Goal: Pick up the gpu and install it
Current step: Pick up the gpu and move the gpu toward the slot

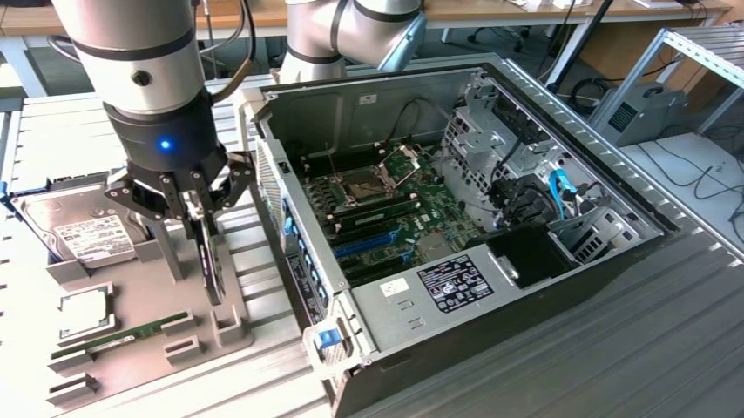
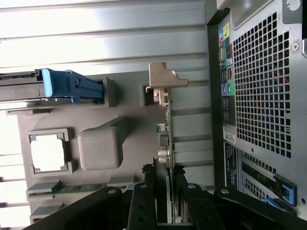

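The gpu (image 1: 211,261) is a thin black card standing on edge over the grey parts tray (image 1: 145,370), at the exterior view's left of the open computer case (image 1: 348,113). My gripper (image 1: 198,218) is shut on the card's upper edge. In the wrist view the gpu (image 2: 165,110) runs edge-on away from my gripper (image 2: 168,191), its silver bracket at the far end beside a grey holder block (image 2: 146,93). I cannot tell whether the card's lower edge still touches the tray.
On the tray lie a silver hard drive (image 1: 87,235), a square processor (image 1: 84,313) and a green RAM stick (image 1: 122,335). Inside the case the motherboard's blue slots (image 1: 372,242) face up. The case's perforated rear panel (image 2: 261,81) stands close beside the card.
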Controlling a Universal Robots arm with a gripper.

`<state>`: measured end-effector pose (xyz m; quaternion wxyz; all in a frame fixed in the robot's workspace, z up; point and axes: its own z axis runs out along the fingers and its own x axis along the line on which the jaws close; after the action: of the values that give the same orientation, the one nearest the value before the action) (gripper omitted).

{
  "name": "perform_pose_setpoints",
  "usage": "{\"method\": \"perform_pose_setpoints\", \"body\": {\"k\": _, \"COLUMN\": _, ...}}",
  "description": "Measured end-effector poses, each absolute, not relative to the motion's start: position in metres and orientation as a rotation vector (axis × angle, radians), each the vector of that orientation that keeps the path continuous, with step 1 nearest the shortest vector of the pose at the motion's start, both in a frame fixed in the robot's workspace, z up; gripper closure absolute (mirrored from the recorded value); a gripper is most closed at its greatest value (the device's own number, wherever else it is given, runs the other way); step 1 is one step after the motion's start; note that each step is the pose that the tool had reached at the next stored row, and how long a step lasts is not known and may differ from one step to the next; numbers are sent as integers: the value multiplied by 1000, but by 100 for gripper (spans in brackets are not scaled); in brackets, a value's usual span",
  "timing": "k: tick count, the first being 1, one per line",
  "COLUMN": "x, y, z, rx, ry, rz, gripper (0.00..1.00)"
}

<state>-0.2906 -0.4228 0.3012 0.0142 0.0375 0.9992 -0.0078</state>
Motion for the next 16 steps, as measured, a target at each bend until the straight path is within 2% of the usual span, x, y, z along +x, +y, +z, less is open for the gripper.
{"method": "perform_pose_setpoints", "body": {"k": 16, "x": -291, "y": -423, "z": 307, "rx": 117, "ry": 3111, "rz": -24, "gripper": 73}}
